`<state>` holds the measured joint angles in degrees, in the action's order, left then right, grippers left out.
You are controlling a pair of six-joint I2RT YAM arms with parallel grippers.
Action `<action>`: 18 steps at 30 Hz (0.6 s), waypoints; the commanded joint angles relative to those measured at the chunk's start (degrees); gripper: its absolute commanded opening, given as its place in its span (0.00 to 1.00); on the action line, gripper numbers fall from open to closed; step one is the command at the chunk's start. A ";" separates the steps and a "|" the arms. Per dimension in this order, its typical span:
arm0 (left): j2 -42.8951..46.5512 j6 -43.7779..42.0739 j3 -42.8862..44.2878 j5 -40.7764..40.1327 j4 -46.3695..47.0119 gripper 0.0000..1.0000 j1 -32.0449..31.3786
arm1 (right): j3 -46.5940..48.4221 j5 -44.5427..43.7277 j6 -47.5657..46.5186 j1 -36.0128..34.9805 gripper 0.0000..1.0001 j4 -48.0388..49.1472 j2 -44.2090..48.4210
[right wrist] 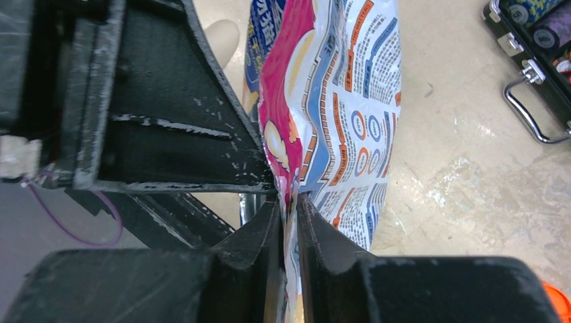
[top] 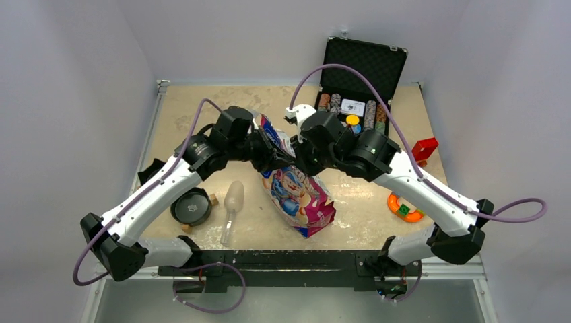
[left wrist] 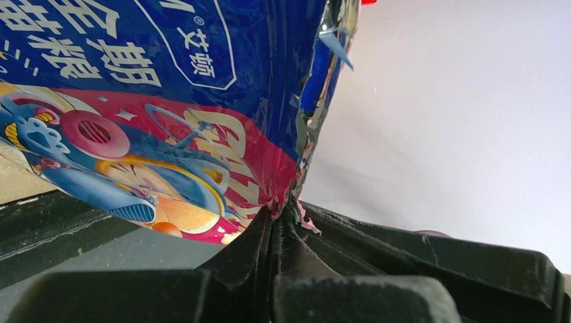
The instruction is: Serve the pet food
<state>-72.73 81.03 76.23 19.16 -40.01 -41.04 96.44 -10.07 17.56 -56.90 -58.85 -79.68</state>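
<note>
The bag of pet food (top: 299, 195) seems soft, slippery foil; left gripper jaws are clamped on its top edge, right gripper jaws are slightly open around it.

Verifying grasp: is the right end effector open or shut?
Slightly open: right end effector has its fingers around the pet food bag's edge, small gap visible.
</note>
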 commanded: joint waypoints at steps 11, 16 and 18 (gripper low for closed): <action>5.22 0.53 -1.02 -0.61 -8.94 0.00 0.31 | 6.78 -15.08 10.12 -0.53 0.00 -10.23 -5.29; 10.24 0.05 -4.43 -2.84 -14.64 0.00 1.92 | 0.70 -23.35 14.62 0.54 0.00 -5.06 4.23; 13.30 0.38 -6.38 -3.86 -15.05 0.00 2.58 | -2.46 -21.89 14.86 1.91 0.00 -1.09 8.15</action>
<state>-65.43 81.93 72.64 17.30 -48.05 -39.83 97.21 -25.02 28.64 -57.32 -65.06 -80.82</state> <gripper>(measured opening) 0.015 0.010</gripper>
